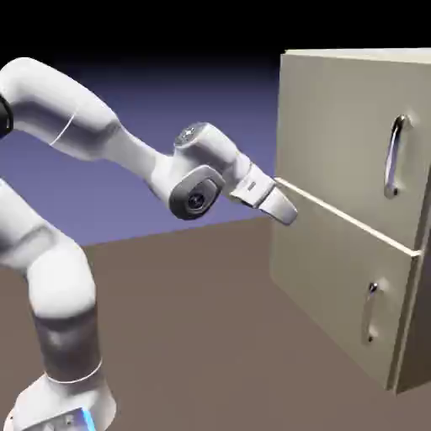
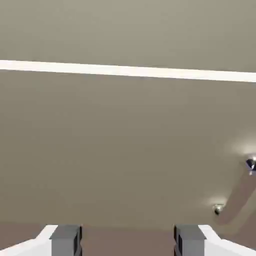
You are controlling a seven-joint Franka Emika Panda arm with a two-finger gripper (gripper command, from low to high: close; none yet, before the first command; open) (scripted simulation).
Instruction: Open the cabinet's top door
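Beside the cabinet [image 1: 337,278], near the seam under its top door [image 1: 345,126]: hand [image 1: 288,214], open, empty. Long upright handle [image 1: 393,157] lies further along the door, above hand level.

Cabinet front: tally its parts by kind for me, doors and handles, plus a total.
Doors: 2, the top door and the lower door.
Handles: 2, the long handle and the short handle.
Total: 4.

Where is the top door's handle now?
In the exterior view the handle stands upright on the top door, near its right edge, well right of the open gripper.
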